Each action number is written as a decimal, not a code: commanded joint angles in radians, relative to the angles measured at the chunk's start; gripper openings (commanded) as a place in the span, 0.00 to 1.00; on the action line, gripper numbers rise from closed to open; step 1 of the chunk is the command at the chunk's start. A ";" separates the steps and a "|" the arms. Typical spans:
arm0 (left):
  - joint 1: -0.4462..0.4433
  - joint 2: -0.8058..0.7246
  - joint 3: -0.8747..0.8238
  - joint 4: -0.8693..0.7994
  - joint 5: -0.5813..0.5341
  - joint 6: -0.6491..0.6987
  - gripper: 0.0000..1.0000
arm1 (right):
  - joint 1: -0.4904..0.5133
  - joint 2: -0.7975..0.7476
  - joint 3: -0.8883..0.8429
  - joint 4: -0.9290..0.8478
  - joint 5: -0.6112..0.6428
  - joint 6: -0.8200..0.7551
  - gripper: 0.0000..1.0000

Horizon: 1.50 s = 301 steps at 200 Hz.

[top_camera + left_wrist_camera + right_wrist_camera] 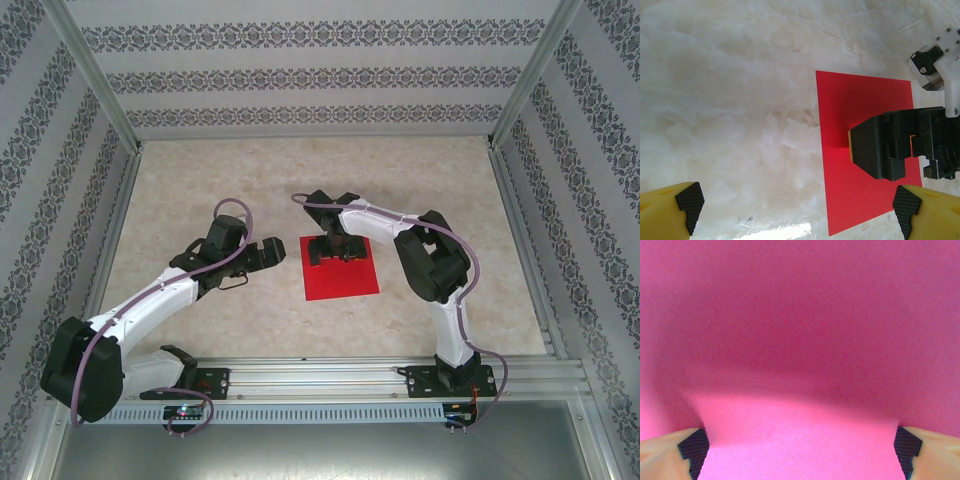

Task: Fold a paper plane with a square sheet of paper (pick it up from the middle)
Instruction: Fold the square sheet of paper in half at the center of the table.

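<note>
The square sheet of paper (341, 279) lies flat on the pale marbled table, bright red and unfolded. My right gripper (337, 256) points straight down over the sheet's far half, jaws open, its pads close to the paper. In the right wrist view the red sheet (800, 330) spreads between the two open fingertips of the right gripper (800, 449). My left gripper (277, 252) hovers just left of the sheet, open with nothing in it. The left wrist view has the sheet (860, 100) ahead of the left gripper (797, 205), with the right gripper's black body (890, 145) on top of it.
Patterned walls (300, 80) enclose the table on three sides, with metal posts at the corners. An aluminium rail (330, 378) carrying both arm bases runs along the near edge. Bare tabletop (220, 180) surrounds the sheet.
</note>
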 commanded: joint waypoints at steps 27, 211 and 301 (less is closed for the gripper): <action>-0.009 -0.014 -0.001 0.018 -0.016 0.026 1.00 | 0.019 0.080 -0.026 -0.029 0.026 0.025 0.97; -0.010 -0.053 0.002 -0.020 -0.026 0.024 1.00 | -0.010 -0.115 -0.075 0.149 -0.124 0.079 0.52; -0.010 -0.089 0.013 -0.039 -0.026 0.019 1.00 | -0.106 -0.268 -0.380 0.932 -0.664 0.469 0.45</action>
